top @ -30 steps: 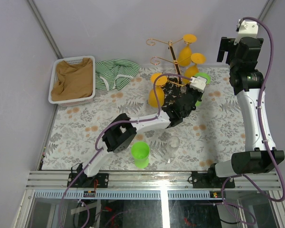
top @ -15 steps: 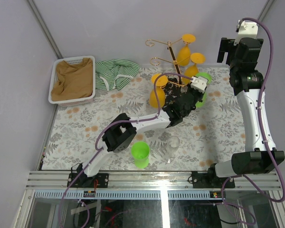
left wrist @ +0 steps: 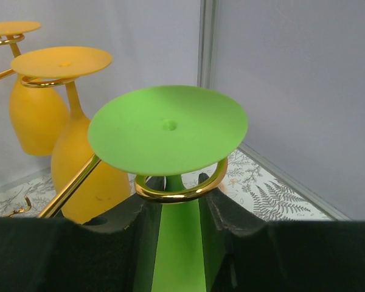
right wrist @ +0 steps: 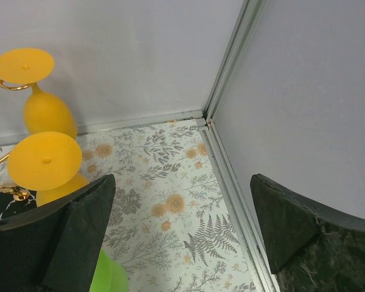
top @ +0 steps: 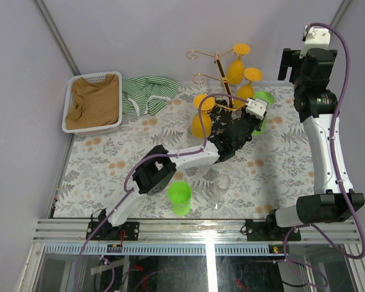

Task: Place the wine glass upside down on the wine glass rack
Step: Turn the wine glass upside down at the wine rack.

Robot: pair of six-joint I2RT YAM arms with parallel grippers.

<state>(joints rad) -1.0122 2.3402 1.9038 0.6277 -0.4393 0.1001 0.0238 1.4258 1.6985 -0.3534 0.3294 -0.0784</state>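
The green wine glass (left wrist: 167,128) hangs upside down, its foot resting on a right-hand hook of the rack (top: 219,73). The left gripper (left wrist: 173,210) flanks its stem; I cannot tell whether it grips. At the far right, the right gripper (right wrist: 182,201) gapes wide, empty.

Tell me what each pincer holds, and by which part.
The right pincer is open, empty. The left pincer straddles the green glass at its stem; whether it grips cannot be told.
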